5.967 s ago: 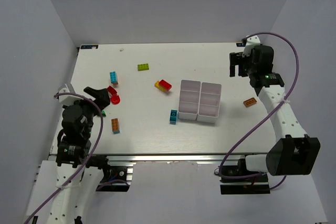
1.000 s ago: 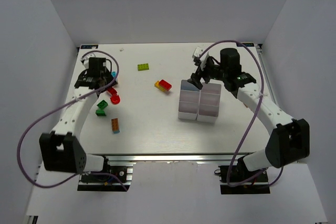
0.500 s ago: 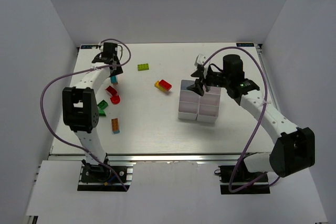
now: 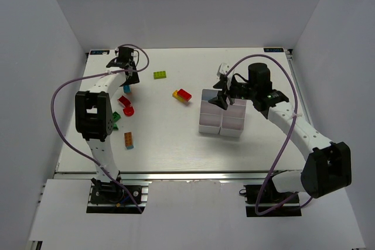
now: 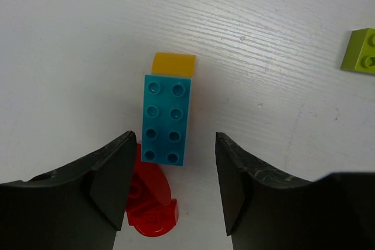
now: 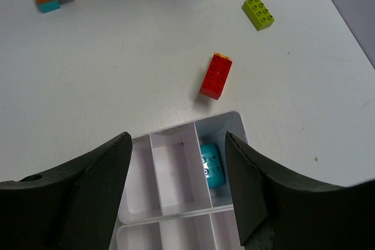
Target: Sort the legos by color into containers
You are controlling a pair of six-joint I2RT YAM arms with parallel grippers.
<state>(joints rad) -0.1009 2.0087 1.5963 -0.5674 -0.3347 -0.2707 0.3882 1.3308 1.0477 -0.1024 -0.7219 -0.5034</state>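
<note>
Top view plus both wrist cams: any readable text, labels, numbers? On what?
None readable in any view.
Small dark tag, far left corner of the white table: too small to read.
Second small dark tag, far right corner: too small to read.
Cyan two-by-four plastic brick: studs show no legible lettering.
White plastic six-bin container: no markings visible.

Yellow brick [image 5: 174,64], apparently mostly beneath cyan brick [image 5: 167,120]

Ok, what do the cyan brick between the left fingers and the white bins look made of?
Cyan brick: probably moulded plastic, smooth with a slight sheen, crisp round studs. White bins: apparently thin plastic, matte to satin, walls looking faintly translucent.
</note>
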